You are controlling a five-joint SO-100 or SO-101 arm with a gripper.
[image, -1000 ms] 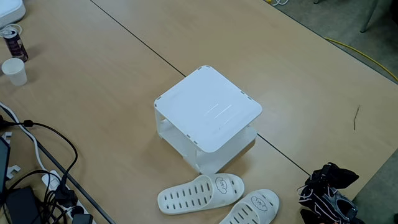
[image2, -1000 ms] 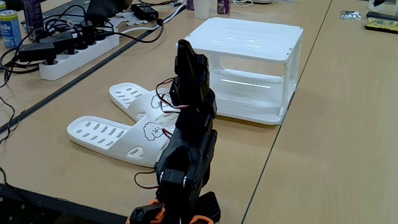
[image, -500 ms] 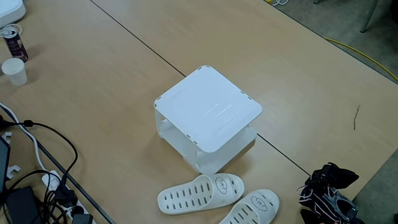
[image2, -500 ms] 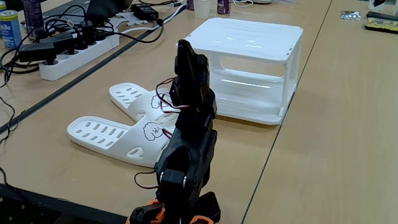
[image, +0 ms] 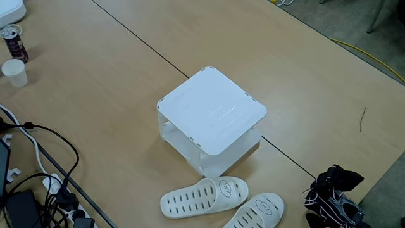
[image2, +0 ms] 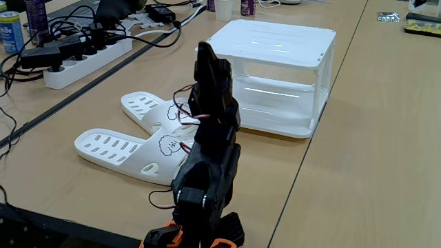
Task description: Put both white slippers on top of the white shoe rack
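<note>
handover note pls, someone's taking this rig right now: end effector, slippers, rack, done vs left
End effector: arm is folded at its base; gripper is shut and empty.
White slippers: both lie side by side on the table, near slipper and far slipper, just in front of the white shoe rack.
Rack's top shelf is bare.
Done: nothing.
Left: pick up each slipper and set it on the rack's top.

No words, brands or numbers can be read. Small black cartoon face is drawn on each of white slippers (image: 204, 195) (image2: 131, 149). Print on cans (image2: 10, 31) at table edge is too blurred to be read.
</note>
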